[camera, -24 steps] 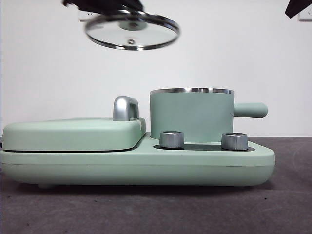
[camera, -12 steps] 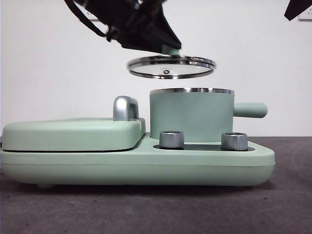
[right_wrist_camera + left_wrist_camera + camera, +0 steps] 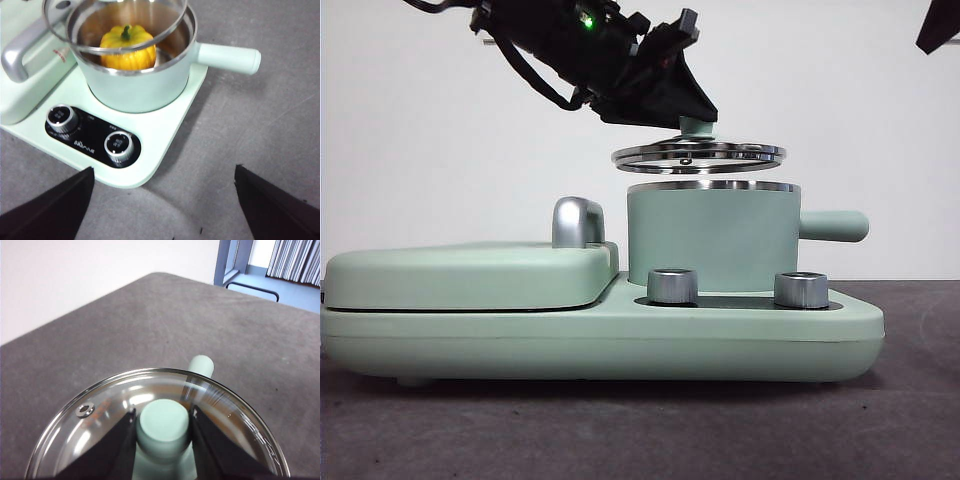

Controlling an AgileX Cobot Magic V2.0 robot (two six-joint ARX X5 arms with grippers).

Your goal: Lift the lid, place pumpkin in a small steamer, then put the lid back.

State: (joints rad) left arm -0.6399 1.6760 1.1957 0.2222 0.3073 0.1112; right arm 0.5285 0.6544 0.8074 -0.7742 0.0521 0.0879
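My left gripper [image 3: 685, 108] is shut on the mint-green knob [image 3: 163, 426] of the glass lid [image 3: 698, 154]. It holds the lid level, a small gap above the steel rim of the small steamer [image 3: 712, 240]. In the left wrist view my jaws pinch the knob from both sides, and the steamer's side handle [image 3: 201, 365] shows past the lid's rim. In the right wrist view the yellow-orange pumpkin [image 3: 127, 47] sits inside the steamer [image 3: 140, 85], with the lid [image 3: 82, 25] hovering over it. My right gripper [image 3: 162, 210] is open and empty, high above the table in front of the appliance.
The steamer stands on the right of a mint-green cooker base [image 3: 620, 340] with two steel dials [image 3: 672, 286] [image 3: 801, 290]. The flat griddle cover [image 3: 470, 275] with a steel handle [image 3: 577, 222] takes up the left side. The right arm shows as a black tip [image 3: 938, 25].
My left gripper has carried the lid from high at the upper left, rightward and down, to just above the steamer's rim. The right arm has moved only slightly.
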